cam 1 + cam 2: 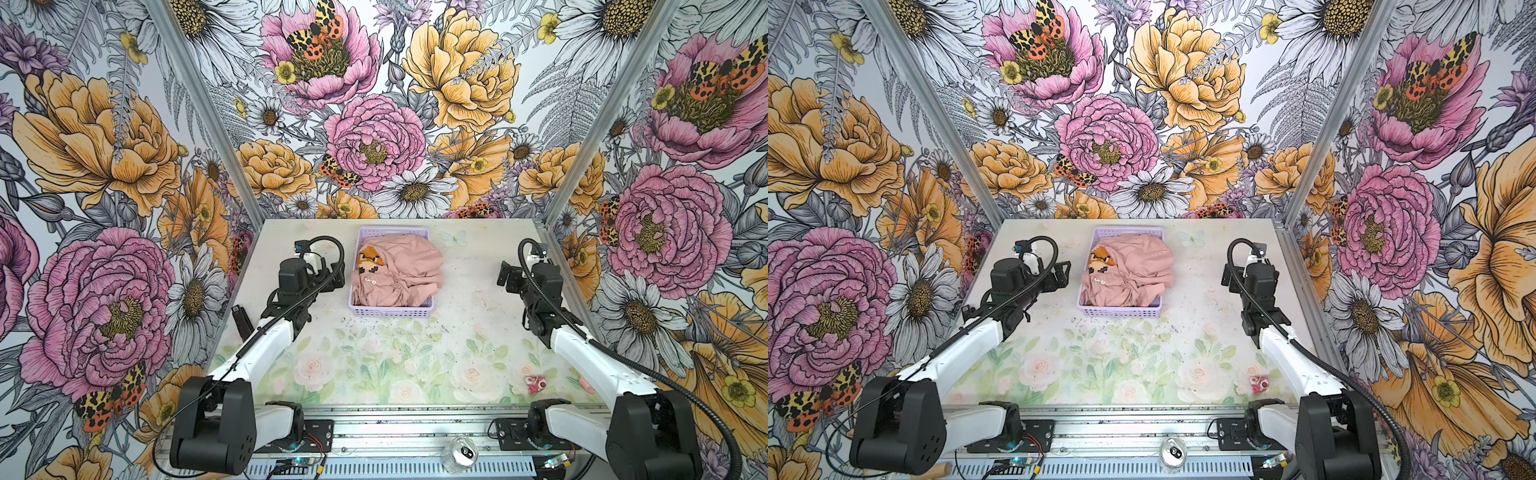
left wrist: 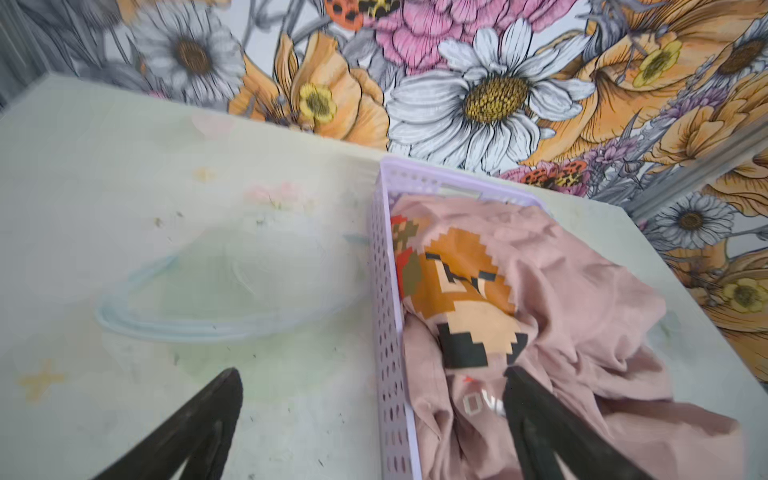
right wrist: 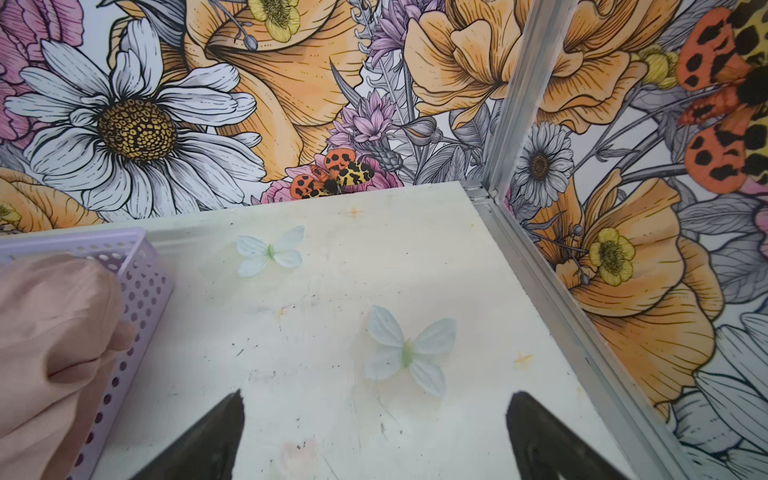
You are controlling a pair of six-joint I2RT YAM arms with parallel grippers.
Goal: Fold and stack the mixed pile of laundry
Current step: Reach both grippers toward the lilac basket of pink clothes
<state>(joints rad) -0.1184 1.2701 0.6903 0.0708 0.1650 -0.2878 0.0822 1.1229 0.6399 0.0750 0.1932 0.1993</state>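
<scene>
Laundry (image 1: 399, 270) is sitting bunched in basket (image 1: 392, 311); left gripper (image 2: 372, 374), right gripper (image 3: 374, 399) hovering spread, empty: pinch T-shirt (image 2: 469, 291) top fold, lift straight.

The laundry pile (image 1: 409, 270) is soft, matt, creased cloth; its basket (image 1: 390, 311) smooth perforated plastic; the worktop (image 1: 465, 299) matt and scuffed; my left gripper (image 2: 372, 376) matt black.

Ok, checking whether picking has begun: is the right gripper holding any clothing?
No, the right gripper stands open and empty above the table, apart from the laundry pile in the basket.
</scene>
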